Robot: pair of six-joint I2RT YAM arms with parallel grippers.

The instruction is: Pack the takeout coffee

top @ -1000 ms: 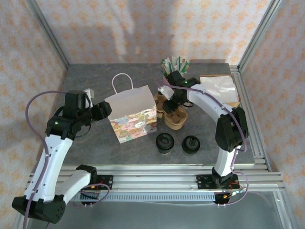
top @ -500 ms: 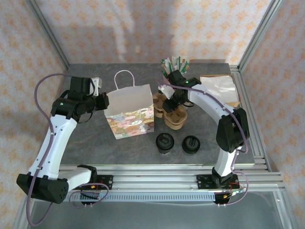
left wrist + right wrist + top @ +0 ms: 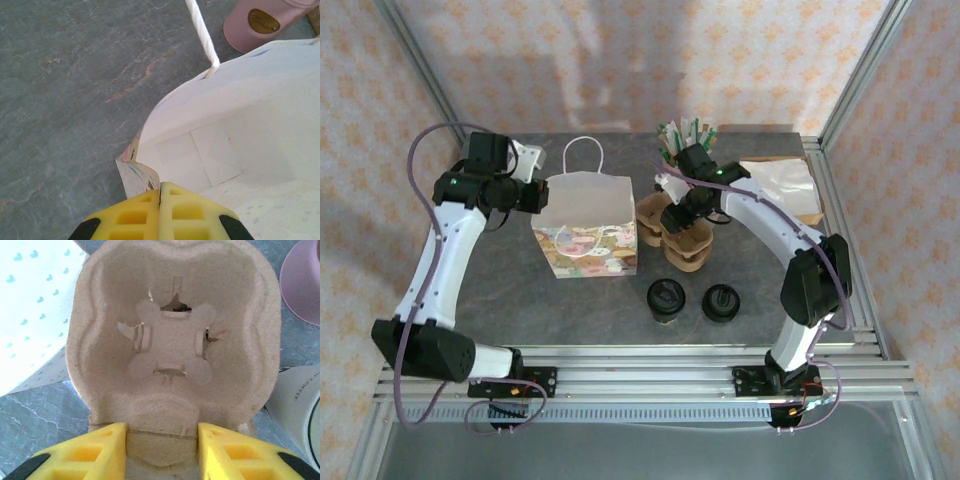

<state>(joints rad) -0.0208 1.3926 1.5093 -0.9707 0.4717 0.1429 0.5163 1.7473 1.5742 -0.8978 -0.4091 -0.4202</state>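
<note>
Early going, by the look of things. Pinches the paper bag (image 3: 585,235) at its rim with the left end effector (image 3: 160,192), fingers pressed together on the paper. Clamps the pulp cup carrier (image 3: 170,340) with the right end effector (image 3: 161,440). Leaves the takeout coffee (image 3: 666,298) and a second cup (image 3: 721,302) unpacked on the worktop (image 3: 500,290), just in front of the cup carrier. Stands upright: small, pale-walled, capped with a round black lid.

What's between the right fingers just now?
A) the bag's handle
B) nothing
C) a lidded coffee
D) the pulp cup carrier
D: in the right wrist view the carrier's near edge fills the gap between the right fingers.
</note>
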